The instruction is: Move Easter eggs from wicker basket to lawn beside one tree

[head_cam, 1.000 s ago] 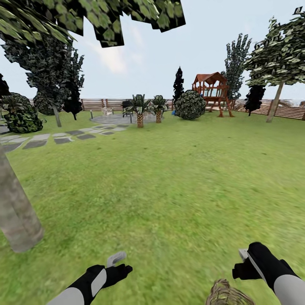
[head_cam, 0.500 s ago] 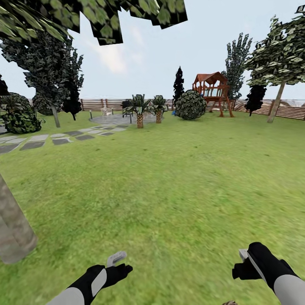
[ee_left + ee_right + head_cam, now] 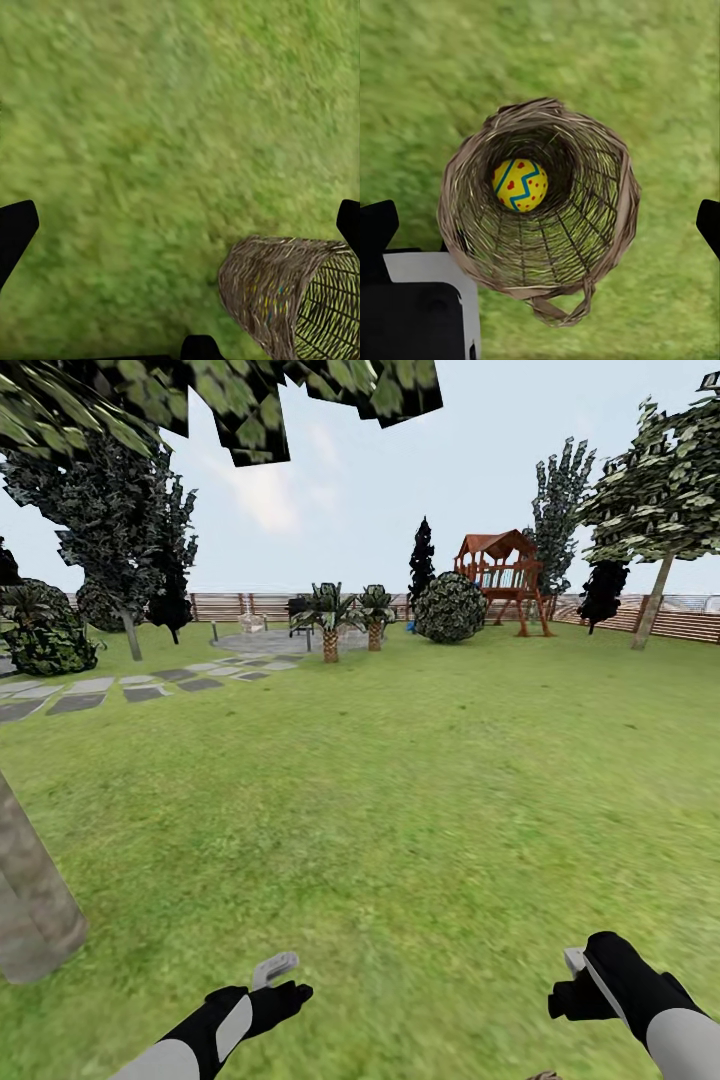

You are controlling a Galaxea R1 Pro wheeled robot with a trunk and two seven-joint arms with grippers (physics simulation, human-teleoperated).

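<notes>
While the robot stands on the lawn [image 3: 400,780], both arms hang low in front of it, the left gripper [image 3: 283,985] and right gripper [image 3: 578,982] poised above the grass. From the right wrist camera, the wicker basket [image 3: 607,240] sits directly below that gripper, its mouth facing up, with one yellow egg [image 3: 520,184] lying at the bottom; blue zigzags and red dots mark its shell. Only this one egg can be seen, and no others lie on the visible grass. Both grippers look spread wide and empty, their dark fingertips [image 3: 376,229] at the edges of each wrist picture. The left wrist camera catches the basket off to one side.

Judging from this, the removal step is in hand: the right gripper seems lined up over the basket, and the next move calls for reaching straight down inside and pinching the egg. A thick grey tree trunk [image 3: 30,910] stands nearby on the left, a likely drop spot.

No brands, labels or writing can be read anywhere.
</notes>
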